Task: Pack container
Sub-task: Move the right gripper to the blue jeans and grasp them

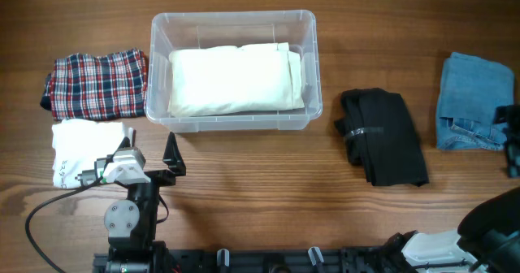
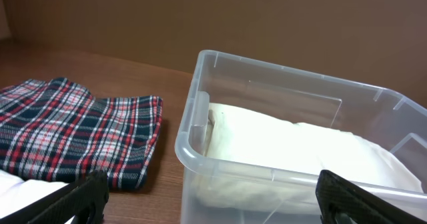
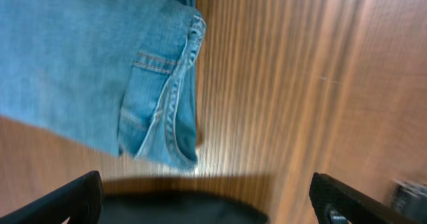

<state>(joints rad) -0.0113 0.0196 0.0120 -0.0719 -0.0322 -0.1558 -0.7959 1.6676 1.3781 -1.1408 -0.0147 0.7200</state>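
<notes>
On bench (image 1: 268,192), container (image 1: 233,15) at back centre, with folded white cloth (image 1: 231,80) inside. Plaid cloth (image 1: 97,82) just left of it, jeans (image 1: 471,98) far right. Left jaws spread apart, empty, before container; right jaws spread, near jeans.

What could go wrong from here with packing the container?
The right gripper hovers open at the jeans' loose edge; pinching one layer could unfold them. The white cloth already covers most of the container's floor, so added clothes may pile above the rim. The left gripper sits near its front wall and might nudge it.
</notes>
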